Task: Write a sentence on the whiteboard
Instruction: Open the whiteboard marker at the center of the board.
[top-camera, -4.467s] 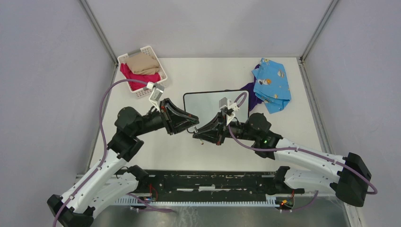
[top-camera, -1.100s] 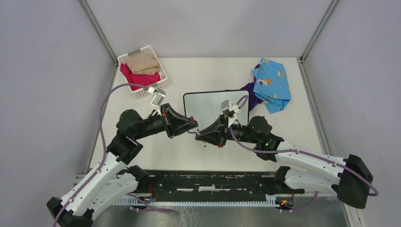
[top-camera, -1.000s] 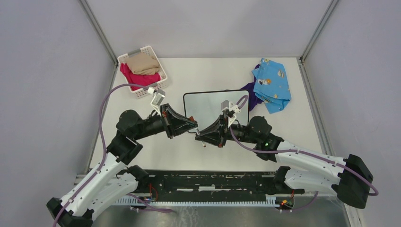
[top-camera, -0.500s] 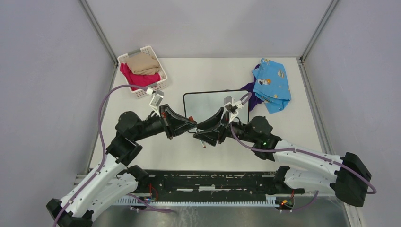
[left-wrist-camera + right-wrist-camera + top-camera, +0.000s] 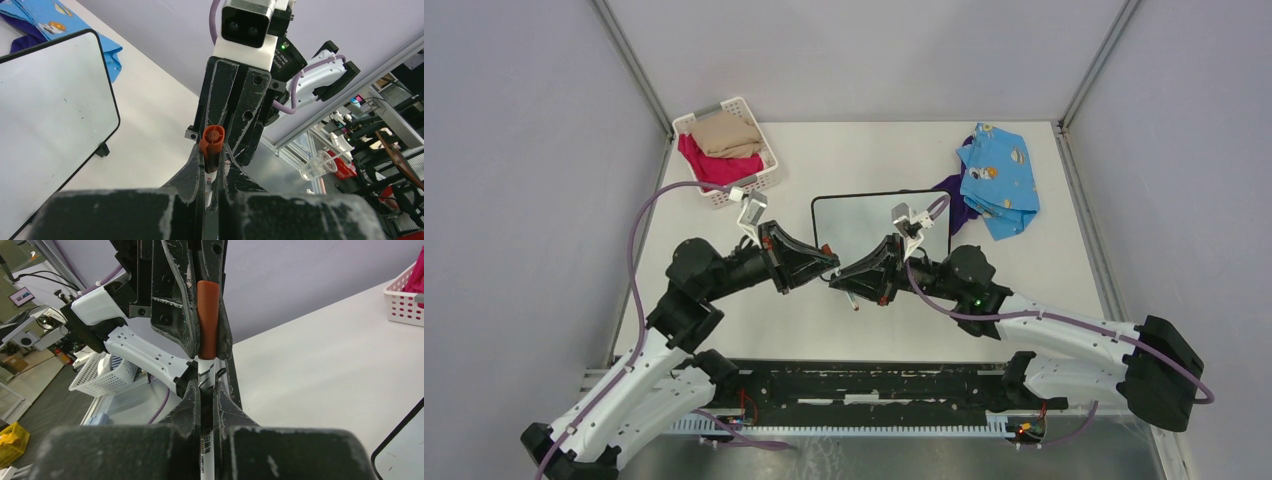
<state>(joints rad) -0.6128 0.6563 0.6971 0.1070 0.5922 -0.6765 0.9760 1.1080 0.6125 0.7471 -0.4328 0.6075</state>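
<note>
Whiteboard (image 5: pixel 864 220) first: a small white rectangular board with a thin black frame, lying flat mid-table. No writing shows on it, and its long axis runs 9 to 3 o'clock. Both grippers meet at its near edge, so the whiteboard sits at 1 to 2 o'clock from them, just beyond the fingertips.

Left gripper (image 5: pixel 830 266) is pressed tight on the orange cap (image 5: pixel 207 315) of a white-barrelled marker pen (image 5: pixel 205 376), and right gripper (image 5: pixel 842 285) is clamped on the barrel. The pen lies crosswise between them, roughly 11 to 5 o'clock from above.

My read: this is the uncapping, and the cap looks not yet off. The right arm carries the pen body and its wrist overhangs the board's near edge, so it looks the nearer for writing.

At 10 o'clock, a white plastic lattice basket (image 5: pixel 744 186) holds a beige cloth (image 5: pixel 724 133) and a magenta cloth (image 5: pixel 714 166). At 2 o'clock, a blue patterned cloth (image 5: pixel 999 180) lies loose over a purple cloth (image 5: pixel 957 207).
</note>
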